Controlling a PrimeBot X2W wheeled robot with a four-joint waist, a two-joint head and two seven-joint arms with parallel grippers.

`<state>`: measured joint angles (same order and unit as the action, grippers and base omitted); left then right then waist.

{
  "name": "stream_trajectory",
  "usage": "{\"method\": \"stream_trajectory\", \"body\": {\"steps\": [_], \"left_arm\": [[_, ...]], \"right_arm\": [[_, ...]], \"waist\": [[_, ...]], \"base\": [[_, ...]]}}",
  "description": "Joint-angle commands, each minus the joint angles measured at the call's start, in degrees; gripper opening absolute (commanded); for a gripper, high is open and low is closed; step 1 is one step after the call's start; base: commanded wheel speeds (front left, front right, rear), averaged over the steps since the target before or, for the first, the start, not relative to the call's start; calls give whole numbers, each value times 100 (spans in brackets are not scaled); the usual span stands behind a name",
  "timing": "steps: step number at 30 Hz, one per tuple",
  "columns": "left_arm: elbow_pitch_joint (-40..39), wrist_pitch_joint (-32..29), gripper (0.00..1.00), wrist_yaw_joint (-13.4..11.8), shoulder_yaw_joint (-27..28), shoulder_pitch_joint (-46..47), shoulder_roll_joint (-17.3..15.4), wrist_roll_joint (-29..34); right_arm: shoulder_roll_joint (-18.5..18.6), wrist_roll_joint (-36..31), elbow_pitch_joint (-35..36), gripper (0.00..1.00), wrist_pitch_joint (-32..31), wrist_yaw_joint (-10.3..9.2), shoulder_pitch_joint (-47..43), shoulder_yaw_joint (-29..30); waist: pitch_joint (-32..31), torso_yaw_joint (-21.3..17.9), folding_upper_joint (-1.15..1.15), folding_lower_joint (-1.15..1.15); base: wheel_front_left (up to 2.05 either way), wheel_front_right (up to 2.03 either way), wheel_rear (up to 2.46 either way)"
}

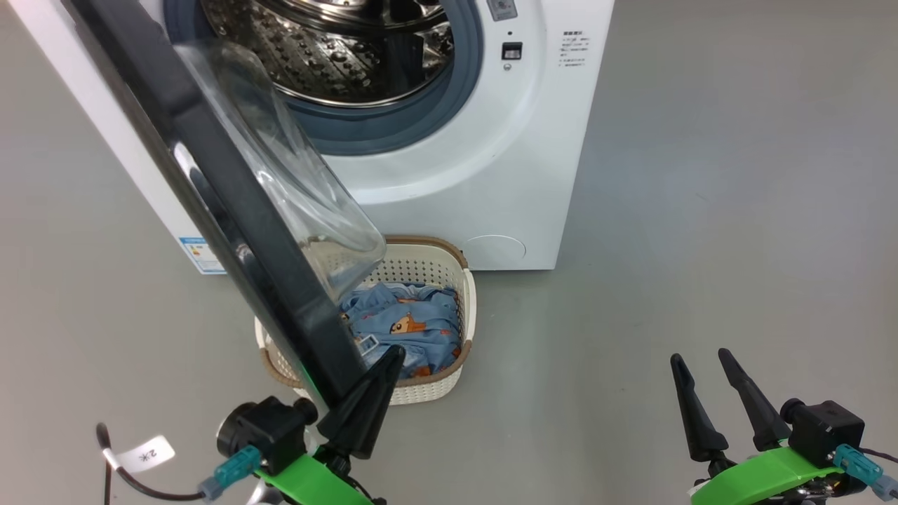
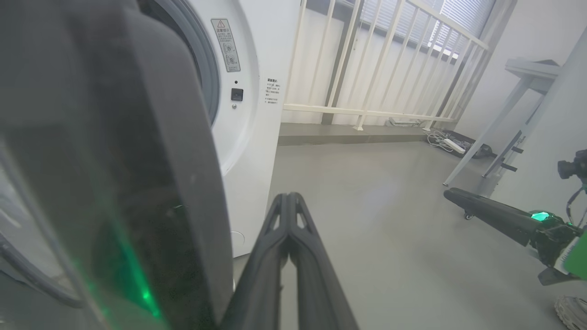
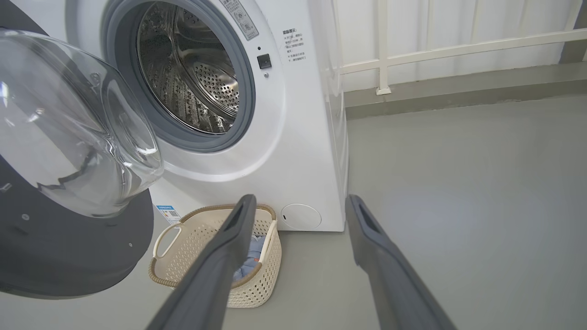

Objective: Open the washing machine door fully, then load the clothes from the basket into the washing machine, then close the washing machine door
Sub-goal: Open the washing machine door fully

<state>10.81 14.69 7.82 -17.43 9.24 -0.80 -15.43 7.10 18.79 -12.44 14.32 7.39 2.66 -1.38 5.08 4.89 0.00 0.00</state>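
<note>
My left gripper (image 1: 391, 354), fingers pressed together, sits just beside the door (image 1: 231, 231) on its glass side, so it's the nearer arm. The door leans out over the basket (image 1: 468, 301). My right gripper (image 1: 701, 358) gapes wide, well apart.

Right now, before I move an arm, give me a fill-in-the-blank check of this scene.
The washing machine door stands ____, showing the steel drum.
The basket holds light ____ clothes.
The left gripper has its fingers ____, beside the door's edge.
The right gripper is ____ and holds nothing.
Missing words: open; blue; shut; open.
</note>
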Motion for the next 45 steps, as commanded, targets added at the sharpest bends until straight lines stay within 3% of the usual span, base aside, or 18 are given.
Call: {"method": "stream_trajectory", "body": {"steps": [1,18,28,36,45], "left_arm": [[-82,31,0,-164,479,120,-209,-40],[-293,31,0,-527,796,-190,-209,-8],[-650,31,0,-734,938,-636,-208,-45],[-571,31,0,-786,1167,-744,-208,-112],[-283,31,0,-793,1772,-649,-208,-220]], "right_arm": [[26,59,111,100,68,10,133,-143],[40,109,69,100,68,10,41,-160],[31,137,54,100,68,10,-25,-144],[-4,133,52,100,68,10,-59,-126],[-15,128,53,100,68,10,-57,-151]], "waist": [[-21,42,0,0],[-163,499,0,0],[-204,956,0,0],[-235,1302,0,0],[-223,1358,0,0]], "base": [[0,0,0],[0,0,0],[0,0,0],[0,0,0],[0,0,0]]}}
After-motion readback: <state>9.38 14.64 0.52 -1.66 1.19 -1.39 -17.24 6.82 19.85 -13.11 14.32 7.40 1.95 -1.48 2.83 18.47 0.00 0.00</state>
